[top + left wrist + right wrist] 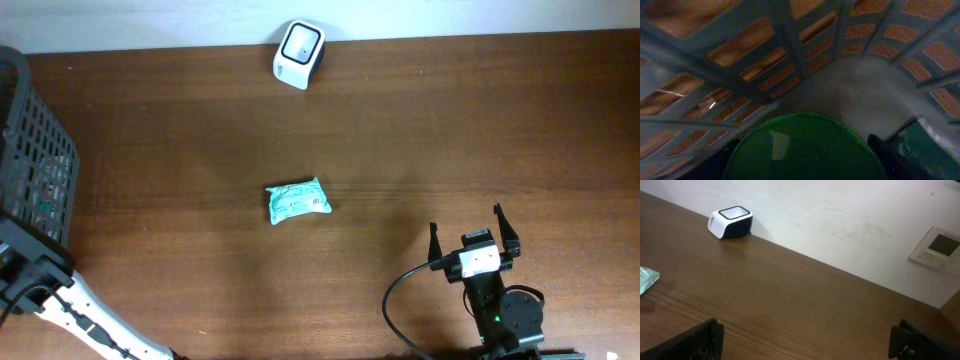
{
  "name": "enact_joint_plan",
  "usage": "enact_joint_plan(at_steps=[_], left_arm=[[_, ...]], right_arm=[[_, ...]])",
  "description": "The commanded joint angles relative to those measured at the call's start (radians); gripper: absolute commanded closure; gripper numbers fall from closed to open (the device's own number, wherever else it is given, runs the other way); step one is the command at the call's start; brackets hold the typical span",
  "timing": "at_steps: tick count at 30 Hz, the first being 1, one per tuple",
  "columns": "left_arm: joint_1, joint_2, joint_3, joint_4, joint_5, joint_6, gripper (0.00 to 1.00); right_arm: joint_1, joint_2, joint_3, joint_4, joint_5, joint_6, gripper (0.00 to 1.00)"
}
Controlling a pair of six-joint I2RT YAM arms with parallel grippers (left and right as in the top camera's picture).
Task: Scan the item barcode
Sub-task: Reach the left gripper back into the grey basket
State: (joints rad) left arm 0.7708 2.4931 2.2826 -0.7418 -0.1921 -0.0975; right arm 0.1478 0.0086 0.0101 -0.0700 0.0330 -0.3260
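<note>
The left wrist view looks into the dark mesh basket [765,65]. A round dark-green item [805,145] fills the gap between my left gripper's [802,157] fingers, which lie against its two sides. From overhead the left gripper is hidden inside the basket [30,150]; only its arm [70,300] shows. A white barcode scanner [298,53] [731,221] stands at the table's far edge. A teal packet [297,200] [646,277] lies mid-table. My right gripper [474,235] [805,340] hovers wide open at the near right with nothing in it.
Another teal-patterned pack [927,145] lies in the basket to the right of the green item. A white wall panel [940,247] hangs behind the table. The wooden tabletop [450,130] spreads between the scanner and the right arm.
</note>
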Motion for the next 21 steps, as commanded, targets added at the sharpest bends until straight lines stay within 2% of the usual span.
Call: enact_joint_plan(at_steps=[1,4,6,9,15,21], left_arm=[[-0.004,0.006,0.010,0.005,-0.007,0.002,0.49],[-0.004,0.005,0.015,0.004,-0.007,0.002,0.55],[-0.006,0.005,0.031,-0.003,-0.007,0.002,0.64],[-0.016,0.000,0.079,-0.040,-0.007,0.002,0.68],[-0.069,-0.049,0.266,-0.153,-0.007,0.002,0.66],[-0.135,-0.203,0.373,-0.245,-0.006,0.002,0.64]], right_arm=[[0.006,-0.003,-0.005,-0.009,-0.002,-0.003,0.01],[0.006,-0.003,-0.005,-0.009,-0.002,-0.003,0.01],[0.006,-0.003,-0.005,-0.009,-0.002,-0.003,0.01],[0.006,-0.003,-0.005,-0.009,-0.002,-0.003,0.01],[0.006,-0.003,-0.005,-0.009,-0.002,-0.003,0.01],[0.006,-0.003,-0.005,-0.009,-0.002,-0.003,0.02]])
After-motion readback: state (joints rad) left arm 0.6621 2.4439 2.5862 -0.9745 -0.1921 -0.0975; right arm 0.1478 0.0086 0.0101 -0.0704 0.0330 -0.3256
